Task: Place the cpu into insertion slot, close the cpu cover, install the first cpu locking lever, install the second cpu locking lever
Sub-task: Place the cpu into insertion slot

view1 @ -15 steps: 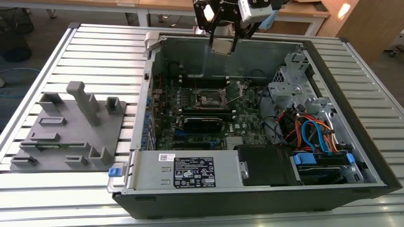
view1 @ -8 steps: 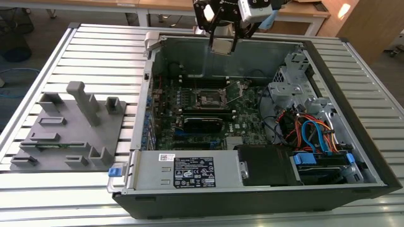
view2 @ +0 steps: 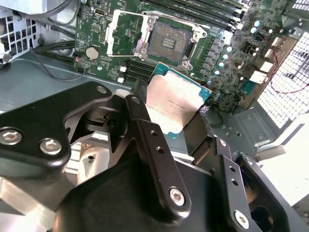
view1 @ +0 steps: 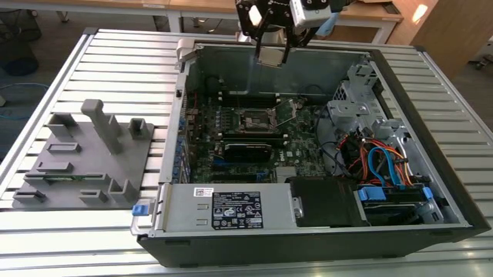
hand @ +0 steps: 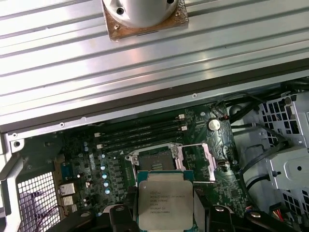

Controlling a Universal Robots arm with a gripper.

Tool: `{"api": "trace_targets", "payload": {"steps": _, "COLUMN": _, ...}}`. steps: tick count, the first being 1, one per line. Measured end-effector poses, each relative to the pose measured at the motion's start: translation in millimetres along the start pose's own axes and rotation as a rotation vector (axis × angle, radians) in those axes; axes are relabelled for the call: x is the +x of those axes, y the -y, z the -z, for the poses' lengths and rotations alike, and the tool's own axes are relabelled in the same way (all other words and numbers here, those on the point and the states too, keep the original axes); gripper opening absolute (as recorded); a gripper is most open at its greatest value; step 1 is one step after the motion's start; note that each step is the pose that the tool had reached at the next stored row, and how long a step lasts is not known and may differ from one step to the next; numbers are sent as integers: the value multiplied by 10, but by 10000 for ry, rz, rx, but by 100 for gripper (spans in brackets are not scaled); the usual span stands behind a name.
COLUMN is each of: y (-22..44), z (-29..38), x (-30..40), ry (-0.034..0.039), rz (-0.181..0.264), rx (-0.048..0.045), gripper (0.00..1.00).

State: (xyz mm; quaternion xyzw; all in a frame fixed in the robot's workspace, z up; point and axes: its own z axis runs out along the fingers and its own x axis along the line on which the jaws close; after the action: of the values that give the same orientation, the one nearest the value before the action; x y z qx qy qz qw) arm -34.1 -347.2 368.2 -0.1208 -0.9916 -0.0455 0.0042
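Maybe green-edged, silver sq. cpu (view2: 176, 104)

Your gripper (view1: 273, 57) hangs at the top of the exterior view, pointing straight down from the wrist (view1: 269, 12). Its two black fingers (view2: 145, 123) are drawn in on opposite edges of the cpu (view2: 177, 104), and in both wrist views you see the chip held between them, metal top toward the wrist

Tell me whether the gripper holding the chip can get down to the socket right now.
Probably yes. The gripper, shut on the chip, hangs above the open case. The socket lies bare, its cover flipped open to one side, and nothing seems to stand between them.
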Motion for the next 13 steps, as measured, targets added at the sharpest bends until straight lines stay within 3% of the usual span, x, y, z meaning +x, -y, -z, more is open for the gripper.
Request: {"api": "trace_targets", "payload": {"steps": 13, "y": 1, "z": -7, "x": 0, "ry": 96, "rz": -1074, "rx": -21, "gripper": 54}}
